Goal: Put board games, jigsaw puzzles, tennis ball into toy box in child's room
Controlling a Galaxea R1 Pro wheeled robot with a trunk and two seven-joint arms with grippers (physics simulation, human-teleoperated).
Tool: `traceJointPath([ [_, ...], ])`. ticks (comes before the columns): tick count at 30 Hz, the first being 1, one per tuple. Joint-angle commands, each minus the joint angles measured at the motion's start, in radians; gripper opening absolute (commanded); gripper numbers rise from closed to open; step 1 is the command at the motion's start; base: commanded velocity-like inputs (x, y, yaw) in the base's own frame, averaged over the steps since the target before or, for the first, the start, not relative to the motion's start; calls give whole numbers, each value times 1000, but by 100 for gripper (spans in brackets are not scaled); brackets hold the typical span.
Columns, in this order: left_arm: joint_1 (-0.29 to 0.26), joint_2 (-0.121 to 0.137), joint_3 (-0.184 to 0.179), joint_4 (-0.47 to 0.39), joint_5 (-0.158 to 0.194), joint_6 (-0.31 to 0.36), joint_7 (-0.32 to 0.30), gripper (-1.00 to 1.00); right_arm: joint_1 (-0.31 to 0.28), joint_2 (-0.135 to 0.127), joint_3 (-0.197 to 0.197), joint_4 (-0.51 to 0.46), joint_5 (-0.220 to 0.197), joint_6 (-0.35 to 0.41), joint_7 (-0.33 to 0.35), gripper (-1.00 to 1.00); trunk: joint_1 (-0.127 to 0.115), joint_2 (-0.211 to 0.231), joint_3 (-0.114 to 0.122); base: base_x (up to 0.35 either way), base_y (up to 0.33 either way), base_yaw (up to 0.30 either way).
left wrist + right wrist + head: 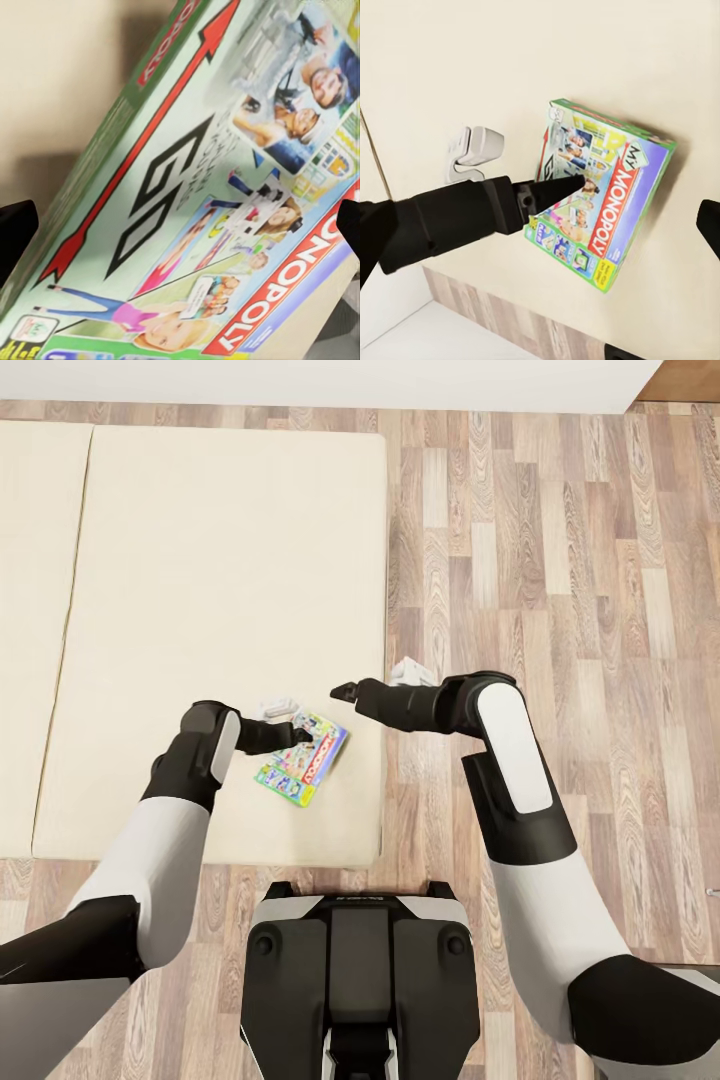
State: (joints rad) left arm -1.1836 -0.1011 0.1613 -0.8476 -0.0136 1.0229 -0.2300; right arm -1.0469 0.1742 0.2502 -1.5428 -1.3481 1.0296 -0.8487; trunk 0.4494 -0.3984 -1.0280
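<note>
One board game point(303, 758), a pale green box with a red band and printed photos, lies near the front right corner of the bed point(200, 580). In the head view my left gripper point(300, 737) hovers over the middle of the box. The box point(202, 195) looms very close in the left wrist view, and the dark fingertips point(15, 225) stand wide apart at the sides, open around nothing. My right gripper point(340, 690) hangs open over the mattress just beyond the box. In the right wrist view, the left gripper point(559, 187) points at the box point(600, 202).
The beige mattress has a seam down its left side point(75, 590). Wooden floor point(560, 560) runs along the bed's right side and front. My base point(360, 980) stands at the bed's front edge. A white wall foot point(320, 380) lies behind the bed.
</note>
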Motion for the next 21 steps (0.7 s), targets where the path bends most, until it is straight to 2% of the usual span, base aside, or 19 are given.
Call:
traceJointPath([
  [1, -1, -2, 4, -1, -2, 5, -3, 100, -1, 0, 0, -1, -8, 3, -10, 100, 1, -2, -1, 0, 0, 0],
  [11, -1, -5, 5, 1, 1, 6, -4, 100, -4, 0, 0, 0, -9, 3, -10, 100, 1, -2, -1, 0, 0, 0],
  [17, -1, -5, 6, 2, 61, 10, -4, 100, -7, 0, 0, 1, -9, 3, -10, 100, 1, -2, -1, 0, 0, 0],
  [21, -1, -8, 5, 2, 87, 12, -3, 100, -7, 0, 0, 1, -9, 3, -10, 100, 1, -2, -1, 0, 0, 0],
])
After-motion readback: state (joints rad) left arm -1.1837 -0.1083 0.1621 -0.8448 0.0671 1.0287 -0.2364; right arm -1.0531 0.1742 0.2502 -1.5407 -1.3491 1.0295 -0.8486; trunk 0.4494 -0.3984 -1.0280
